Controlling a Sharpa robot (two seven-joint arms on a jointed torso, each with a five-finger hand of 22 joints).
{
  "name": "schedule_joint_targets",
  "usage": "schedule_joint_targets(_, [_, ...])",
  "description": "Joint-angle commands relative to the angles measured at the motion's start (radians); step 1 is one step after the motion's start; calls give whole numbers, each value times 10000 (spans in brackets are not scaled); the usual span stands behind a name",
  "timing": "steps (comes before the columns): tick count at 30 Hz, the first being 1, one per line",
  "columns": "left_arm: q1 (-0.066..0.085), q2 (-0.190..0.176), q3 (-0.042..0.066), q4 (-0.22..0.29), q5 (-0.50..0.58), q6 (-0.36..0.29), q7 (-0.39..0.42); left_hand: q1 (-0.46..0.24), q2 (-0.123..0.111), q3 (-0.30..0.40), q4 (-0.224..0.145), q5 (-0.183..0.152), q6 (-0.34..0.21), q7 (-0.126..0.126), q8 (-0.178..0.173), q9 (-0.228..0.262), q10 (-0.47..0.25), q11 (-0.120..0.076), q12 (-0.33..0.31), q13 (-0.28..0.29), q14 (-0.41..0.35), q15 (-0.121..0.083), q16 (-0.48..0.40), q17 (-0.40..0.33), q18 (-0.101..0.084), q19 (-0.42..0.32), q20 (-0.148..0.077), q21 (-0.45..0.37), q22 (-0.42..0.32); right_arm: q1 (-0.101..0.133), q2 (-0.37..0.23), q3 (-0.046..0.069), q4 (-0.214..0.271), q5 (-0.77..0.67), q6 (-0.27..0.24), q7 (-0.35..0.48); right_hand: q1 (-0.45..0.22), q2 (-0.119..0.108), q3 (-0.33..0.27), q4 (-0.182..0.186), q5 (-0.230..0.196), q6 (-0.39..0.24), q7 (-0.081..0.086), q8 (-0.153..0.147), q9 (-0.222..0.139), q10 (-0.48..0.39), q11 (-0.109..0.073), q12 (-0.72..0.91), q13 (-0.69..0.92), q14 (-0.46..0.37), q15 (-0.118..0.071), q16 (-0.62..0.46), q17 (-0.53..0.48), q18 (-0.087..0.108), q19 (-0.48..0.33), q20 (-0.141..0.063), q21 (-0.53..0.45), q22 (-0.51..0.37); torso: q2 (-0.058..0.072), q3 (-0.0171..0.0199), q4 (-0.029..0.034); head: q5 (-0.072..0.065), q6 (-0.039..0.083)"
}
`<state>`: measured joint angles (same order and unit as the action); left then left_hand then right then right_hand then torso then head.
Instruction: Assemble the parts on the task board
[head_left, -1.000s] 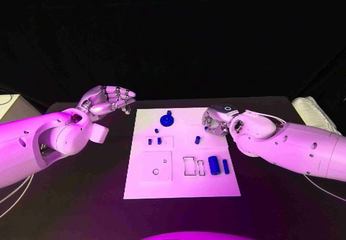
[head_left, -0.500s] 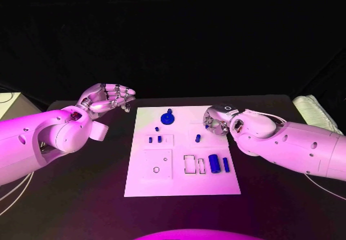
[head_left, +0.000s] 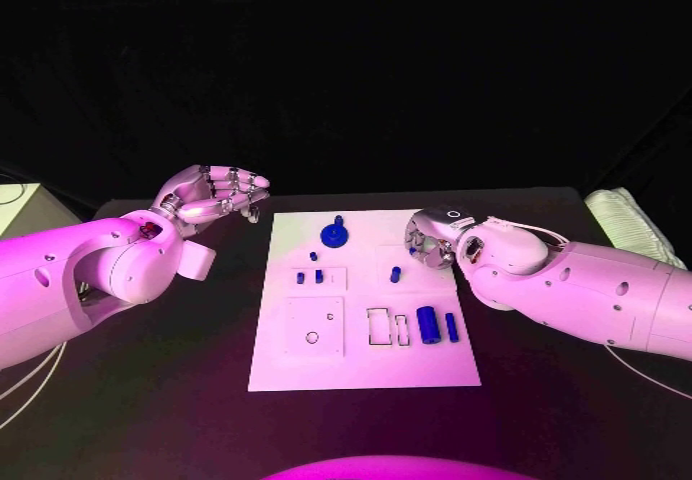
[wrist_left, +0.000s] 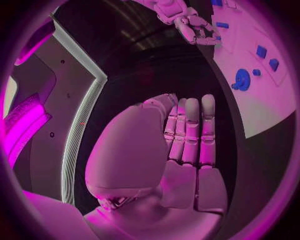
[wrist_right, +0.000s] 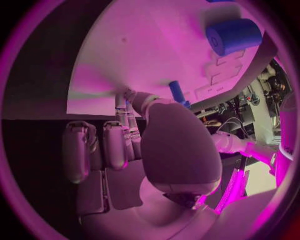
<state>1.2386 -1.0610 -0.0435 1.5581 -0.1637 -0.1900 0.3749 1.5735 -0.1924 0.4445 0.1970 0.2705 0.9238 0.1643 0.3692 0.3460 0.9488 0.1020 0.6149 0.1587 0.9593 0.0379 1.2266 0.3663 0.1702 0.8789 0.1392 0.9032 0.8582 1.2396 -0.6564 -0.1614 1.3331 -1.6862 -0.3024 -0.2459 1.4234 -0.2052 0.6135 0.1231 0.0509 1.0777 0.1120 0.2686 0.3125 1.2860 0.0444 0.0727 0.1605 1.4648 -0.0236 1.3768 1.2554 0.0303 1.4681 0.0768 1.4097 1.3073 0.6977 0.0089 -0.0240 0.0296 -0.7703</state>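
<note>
Black table (head_left: 173, 420), white task board (head_left: 368, 370) at its middle.
Right hand (head_left: 430, 243) pinches a small blue peg (wrist_right: 177, 92) over the board; a slack pinch could drop it. Left hand (head_left: 216, 195), fingers curled, holds nothing.

Open black table (head_left: 173, 390) left, right and near side of the task board (head_left: 361, 375). Board's near strip bare. Gear part (head_left: 333, 236) lies flat at far side, left of centre; large cylinder (head_left: 428, 324) and slim bar (head_left: 451, 329) lie right of centre. Right hand (head_left: 428, 245) hangs over board's far-right edge; left hand (head_left: 216, 195) off far-left corner.
</note>
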Motion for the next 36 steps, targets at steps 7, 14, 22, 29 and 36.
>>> schedule_joint_targets(7, [6, 50, 9, -46, 67, 80, 4, -71, -11, -3, -63, -46, -86, 17, -37, 13, -66, -2, -29, 13, -13, -10, -68, 18, 135, 21, -44, -56, -15, -83, -111, -31, 140, -8, -712, -329, -74, 212, 149, -227, 60, 66, 14, 63, 103, 80, 20, -77, -58, 496, -67, -19, -56, 39, 517, -58, 48, 1776, -16, -4, -8, 24, 6])
schedule_joint_targets(14, [7, 60, 9, -104, 70, 71, -10, -71, -11, -3, -63, -46, -86, 17, -37, 13, -66, -2, -29, 13, -13, -10, -68, 18, 135, 21, -44, -56, -15, -23, -235, 26, 373, 153, -1108, -294, -171, 204, 182, -297, 56, 51, 27, 70, 139, 86, 35, -86, -85, 492, -58, -16, -62, 40, 516, -50, 44, 1777, -11, -1, -7, 28, 21])
schedule_joint_targets(22, [7, 79, 9, -182, 90, 69, -27, -78, -17, -3, -70, -45, -98, 22, -40, 14, -79, 4, -35, 13, -13, -5, -69, 21, 135, 24, -42, -60, -18, 33, -423, 104, 742, 336, -1692, -219, -235, 188, 204, -347, 57, 39, 36, 72, 163, 78, 50, -93, -107, 489, -49, -13, -65, 39, 518, -46, 49, 1782, -13, -1, -9, 38, 35])
schedule_joint_targets(29, [7, 105, 9, -192, 97, 71, -46, -78, -17, -3, -70, -45, -98, 22, -40, 14, -79, 4, -35, 13, -13, -5, -69, 21, 135, 24, -42, -60, -18, 166, -820, 166, 1470, 415, -1884, -219, -260, 181, 209, -364, 56, 37, 41, 75, 173, 83, 53, -91, -112, 496, -47, 15, -23, 28, 536, -45, 103, 1813, -29, -21, -19, 72, 45])
schedule_joint_targets(36, [7, 172, 7, -163, 99, 80, -78, -90, -26, 1, -87, -42, -125, 31, -46, 20, -103, 15, -45, 14, -14, 4, -73, 28, 134, 31, -37, -69, -23, 138, -831, 165, 2512, 494, -1808, -166, -283, 174, 217, -391, 56, 43, 42, 82, 187, 97, 53, -85, -117, 499, -49, 31, -4, 23, 544, -46, 127, 1827, -39, -9, -27, 284, 39])
